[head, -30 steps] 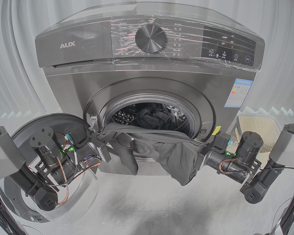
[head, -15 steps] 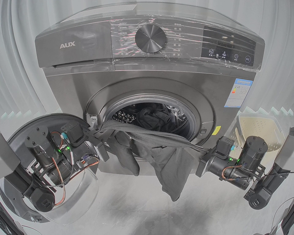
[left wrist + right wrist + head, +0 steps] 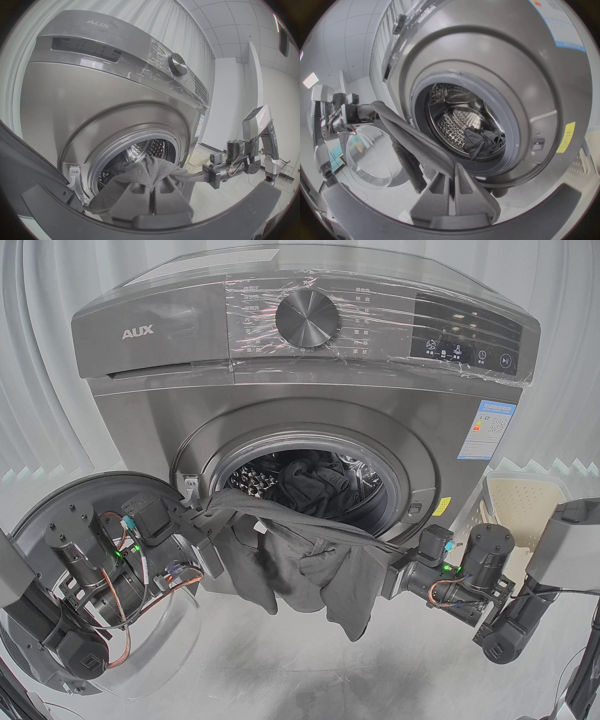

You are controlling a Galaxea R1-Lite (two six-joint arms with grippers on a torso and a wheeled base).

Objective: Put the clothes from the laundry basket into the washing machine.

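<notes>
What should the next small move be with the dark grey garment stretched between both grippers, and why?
Probably carry both ends forward into the grey washing machine's round opening. The left gripper and right gripper are each shut on an end of the dark grey garment, which spans the front of that opening with its middle hanging below the rim.

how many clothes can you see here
2: a dark grey garment stretched between the left gripper and right gripper, hanging before the mouth of the steel drum; a black crumpled bundle inside it. More could be hidden there.
</notes>
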